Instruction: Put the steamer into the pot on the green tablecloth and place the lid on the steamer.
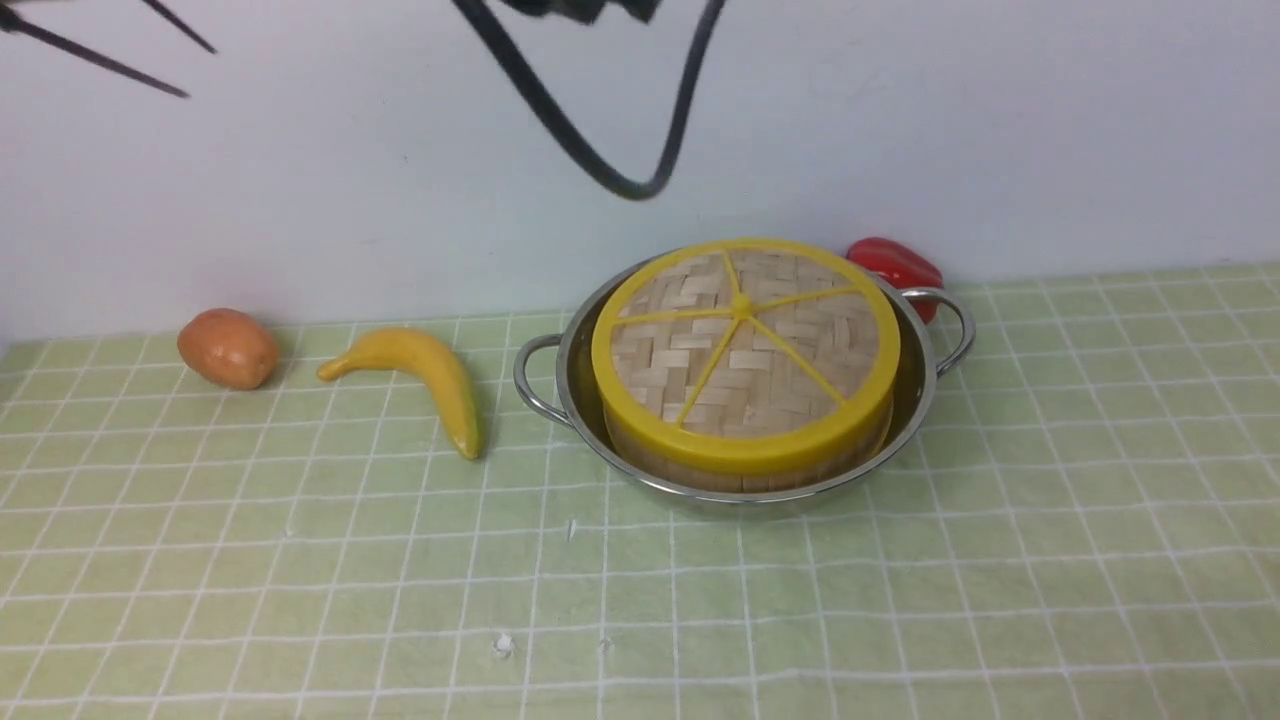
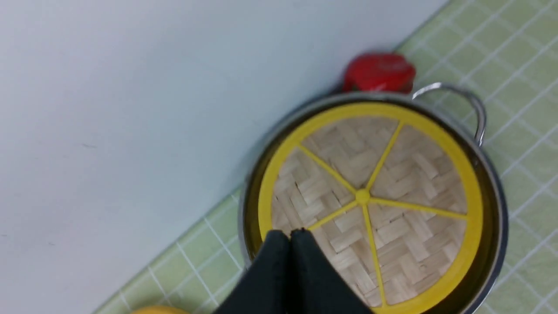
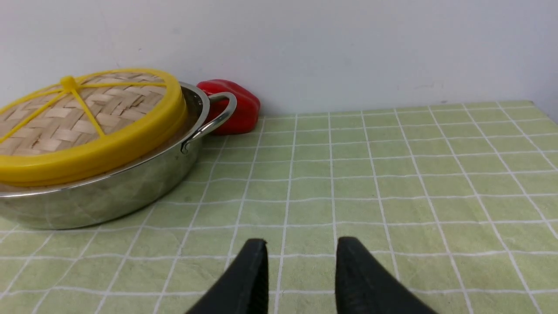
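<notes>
The shiny steel pot [image 1: 905, 425] stands on the green tablecloth [image 1: 1050, 560] right of centre. The bamboo steamer [image 1: 700, 465] sits inside it. The woven lid [image 1: 745, 350] with its yellow rim and spokes rests on the steamer, tipped a little. In the left wrist view my left gripper [image 2: 290, 233] is shut and empty, high above the lid [image 2: 392, 226]. In the right wrist view my right gripper [image 3: 301, 244] is open and empty, low over the cloth, to the right of the pot [image 3: 109, 192]. Neither gripper shows in the front view.
A yellow banana [image 1: 425, 375] and an orange-brown fruit [image 1: 228, 347] lie left of the pot. A red pepper [image 1: 895, 265] lies behind the pot by the white wall. A black cable [image 1: 600, 150] hangs above.
</notes>
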You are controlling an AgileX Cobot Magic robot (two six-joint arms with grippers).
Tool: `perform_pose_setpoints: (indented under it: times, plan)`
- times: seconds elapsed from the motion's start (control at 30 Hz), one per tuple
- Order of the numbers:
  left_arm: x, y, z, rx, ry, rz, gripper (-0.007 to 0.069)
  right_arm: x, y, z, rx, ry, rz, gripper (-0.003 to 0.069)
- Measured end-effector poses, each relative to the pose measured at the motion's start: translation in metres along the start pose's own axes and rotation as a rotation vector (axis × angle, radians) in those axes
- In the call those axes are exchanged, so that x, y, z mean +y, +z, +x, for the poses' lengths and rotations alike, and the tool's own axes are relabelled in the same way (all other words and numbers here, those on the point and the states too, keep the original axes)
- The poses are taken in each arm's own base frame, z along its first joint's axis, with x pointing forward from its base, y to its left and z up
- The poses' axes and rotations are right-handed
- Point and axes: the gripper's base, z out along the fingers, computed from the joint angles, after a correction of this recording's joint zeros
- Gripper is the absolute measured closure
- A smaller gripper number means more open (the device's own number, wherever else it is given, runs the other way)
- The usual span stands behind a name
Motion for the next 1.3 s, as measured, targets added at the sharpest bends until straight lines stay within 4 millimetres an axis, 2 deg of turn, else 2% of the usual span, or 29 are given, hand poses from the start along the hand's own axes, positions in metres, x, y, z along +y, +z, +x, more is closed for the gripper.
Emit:
perform_pose_setpoints:
  times: [0.07,0.17,0.33,0.47,0.57,0.67,0.77,0.83,0.93,0.97,1.03,1.07,1.1,1.13,1.2,1.27,1.3]
  plan:
    - [0.001,-0.021,-0.002,-0.039,-0.003,-0.009,0.0646,0.0,0.0,0.0,0.0,0.0,0.0,0.0419]
    - [0.001,-0.03,-0.002,-0.056,-0.004,-0.014,0.0646,0.0,0.0,0.0,0.0,0.0,0.0,0.0419]
    - [0.001,-0.031,-0.002,-0.057,-0.004,-0.014,0.0643,0.0,0.0,0.0,0.0,0.0,0.0,0.0419]
    - [0.001,-0.024,0.001,-0.032,-0.008,-0.008,0.0633,0.0,0.0,0.0,-0.001,0.0,-0.001,0.0419]
    - [-0.002,-0.03,0.014,0.009,-0.009,-0.001,0.0633,0.0,0.0,0.0,0.0,0.0,0.0,0.0419]
    - [-0.003,-0.056,0.046,0.044,-0.051,0.0,0.0624,0.0,0.0,0.0,0.0,0.0,0.0,0.0419]
    - [0.003,-0.091,0.08,-0.028,-0.123,-0.038,0.062,0.0,0.0,0.0,0.0,0.0,0.0,0.0419]
    - [0.007,-0.111,0.109,-0.1,-0.187,-0.082,0.0613,0.0,0.0,0.0,0.0,0.0,0.0,0.0419]
    - [0.008,-0.124,0.164,-0.18,-0.296,-0.161,0.0613,0.0,0.0,0.0,0.0,0.0,0.0,0.0419]
    - [0.006,-0.13,0.174,-0.222,-0.311,-0.189,0.0613,0.0,0.0,0.0,0.0,0.0,0.0,0.0419]
    - [0.002,-0.133,0.208,-0.266,-0.35,-0.262,0.0609,0.0,0.0,0.0,0.0,0.0,0.0,0.0419]
    - [0.001,-0.129,0.215,-0.263,-0.356,-0.268,0.0608,0.0,0.0,0.0,0.0,0.0,0.0,0.0419]
    - [-0.007,-0.129,0.244,-0.294,-0.381,-0.323,0.0603,0.0,0.0,0.0,0.0,0.0,0.0,0.0419]
    - [-0.014,-0.131,0.259,-0.318,-0.388,-0.353,0.0602,0.0,0.0,0.0,0.0,0.0,0.0,0.0419]
    - [-0.027,-0.123,0.295,-0.346,-0.413,-0.409,0.0602,0.0,0.0,0.0,0.0,0.0,0.0,0.0419]
    - [-0.041,-0.116,0.325,-0.382,-0.419,-0.454,0.0602,0.0,0.0,0.0,0.0,0.0,0.0,0.0419]
    - [-0.043,-0.118,0.328,-0.395,-0.416,-0.462,0.0602,0.0,0.0,0.0,0.0,0.0,0.0,0.0419]
